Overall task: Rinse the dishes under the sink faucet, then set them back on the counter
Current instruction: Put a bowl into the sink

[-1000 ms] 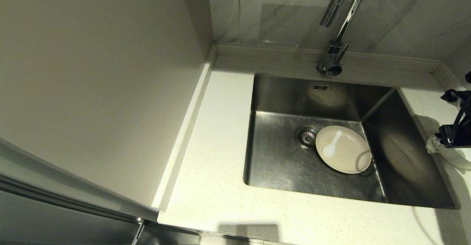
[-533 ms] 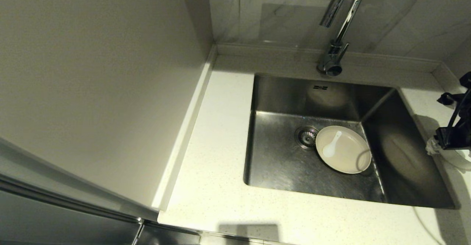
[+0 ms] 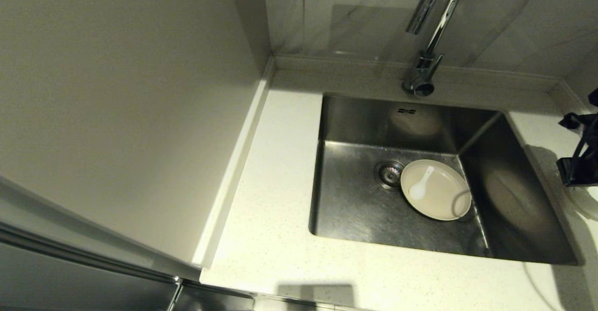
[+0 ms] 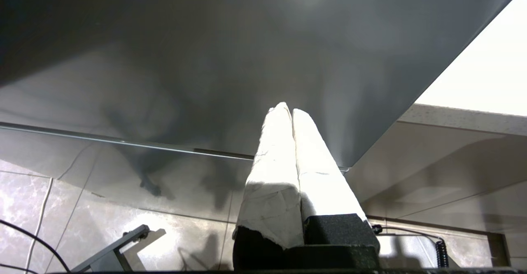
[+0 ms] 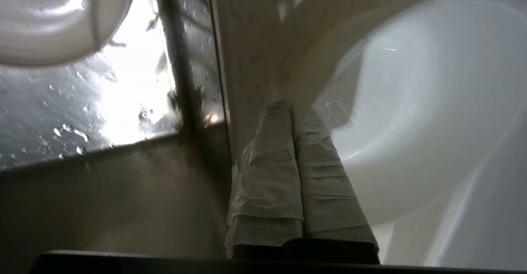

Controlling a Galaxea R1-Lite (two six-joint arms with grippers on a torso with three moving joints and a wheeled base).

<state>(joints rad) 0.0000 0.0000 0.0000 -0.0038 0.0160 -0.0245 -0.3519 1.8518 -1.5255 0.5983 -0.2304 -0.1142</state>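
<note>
The right gripper [image 5: 294, 111] is now sitting with its taped fingers [image 5: 271, 163] pressed together at the near rim of the white bowl [image 5: 416, 113], out on the counter [image 3: 275, 217] just to the right of the sink [image 3: 355, 208]. A second ago those fingers were spread wide and their white tips were showing beside the bowl in the head view; now the tips and the bowl are slipping out past that view's right edge, and only the dark body of the arm is hanging there. Whether the rim is actually pinched between the pads I cannot tell (the two fingers look closed flat against each other, with the bowl's edge lying just beside them), so this may be a grip on the rim or a miss. If it is holding, the bowl is probably the next dish going under the faucet [image 3: 427, 45]. The cream plate [image 3: 437, 189] is lying on the sink floor just right of the drain strainer [image 3: 388, 173], with the spoon [image 3: 420, 184] resting on it, exactly as before. The left gripper [image 4: 288, 113] is parked above counter height, fingers together and holding nothing.
</note>
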